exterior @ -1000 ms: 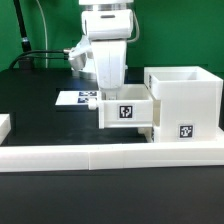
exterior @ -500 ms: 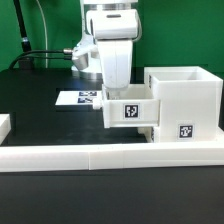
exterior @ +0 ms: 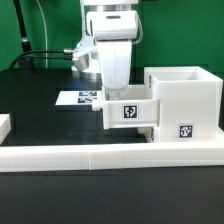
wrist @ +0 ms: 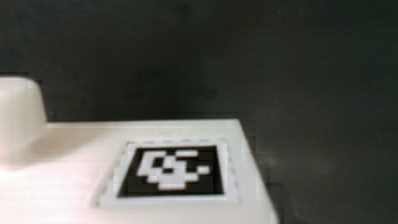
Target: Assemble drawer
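Matte white plastic throughout: boxy open-topped housing (exterior: 183, 100) at the exterior view's right, smaller tray (exterior: 128, 112) pushed partway into its side, each bearing a black-and-white square tag. Gripper (exterior: 117, 92) down over the tray; fingers nearly closed. No visible shift since half a second ago. Housing's contents not visible. Marker board (exterior: 78, 99) flat behind.

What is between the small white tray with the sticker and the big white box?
Nothing that shows. In the exterior view, the tray sits right against the housing, apparently partly slid into its side, with no visible gap between them.
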You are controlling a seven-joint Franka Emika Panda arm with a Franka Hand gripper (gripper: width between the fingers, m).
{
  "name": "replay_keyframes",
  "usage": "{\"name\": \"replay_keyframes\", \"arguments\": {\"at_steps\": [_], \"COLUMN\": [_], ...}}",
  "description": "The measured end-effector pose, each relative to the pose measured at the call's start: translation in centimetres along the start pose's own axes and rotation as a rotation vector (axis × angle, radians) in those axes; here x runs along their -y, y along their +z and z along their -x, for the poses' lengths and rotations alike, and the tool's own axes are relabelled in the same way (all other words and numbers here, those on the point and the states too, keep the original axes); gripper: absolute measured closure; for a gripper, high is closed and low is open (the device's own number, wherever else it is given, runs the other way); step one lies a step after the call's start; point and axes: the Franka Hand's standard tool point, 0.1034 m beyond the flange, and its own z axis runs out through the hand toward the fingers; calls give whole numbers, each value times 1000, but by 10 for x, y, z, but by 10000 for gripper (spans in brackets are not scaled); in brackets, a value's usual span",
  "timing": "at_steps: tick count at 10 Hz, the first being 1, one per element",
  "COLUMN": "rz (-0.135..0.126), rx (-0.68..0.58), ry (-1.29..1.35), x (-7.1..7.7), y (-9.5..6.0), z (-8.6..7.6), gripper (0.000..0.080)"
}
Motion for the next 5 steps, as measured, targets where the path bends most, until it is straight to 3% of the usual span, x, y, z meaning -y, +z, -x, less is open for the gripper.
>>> {"name": "replay_keyframes", "arguments": {"at_steps": [5], "rz": [5], "rx": [27], "ry": [-67], "x": [-6], "y": [-4], "z": [-2], "gripper": [755]}}
